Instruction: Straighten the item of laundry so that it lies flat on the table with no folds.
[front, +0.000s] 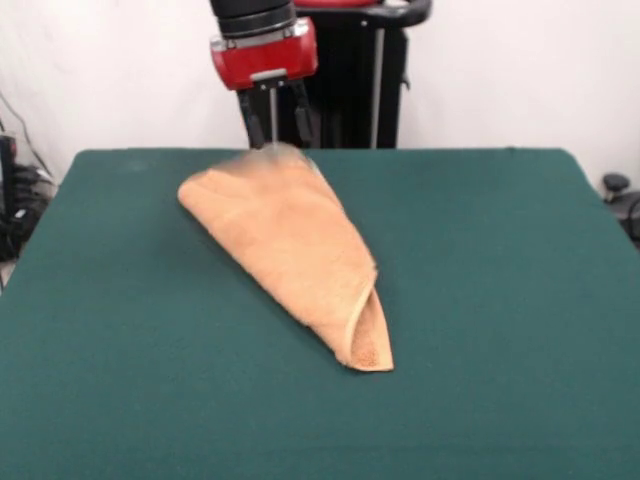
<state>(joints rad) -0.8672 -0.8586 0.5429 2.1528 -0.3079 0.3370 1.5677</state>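
- The towel (292, 250) lies left of centre on the green table (500, 300), folded over itself into a long wedge: broad and rounded at its far left end, and narrowing to a tip nearer the camera, to the right.
- Its long axis runs diagonally, from far-left under the arm to near-right. Any pull to open it would, I judge, have to act across that line.
- The gripper (272, 145) stands upright at the towel's far edge, its tips right at the cloth. The cloth there looks blurred and slightly lifted, but it is not pinched: the fingers are open, not closed on it.
- From the gripper, the whole body of the towel trails away towards the camera and to the right.
- Near the tip, a hemmed edge (368, 330) curls over and shows the underside, so at least one fold is left to undo.
- The terry surface is orange-tan and softly rumpled.
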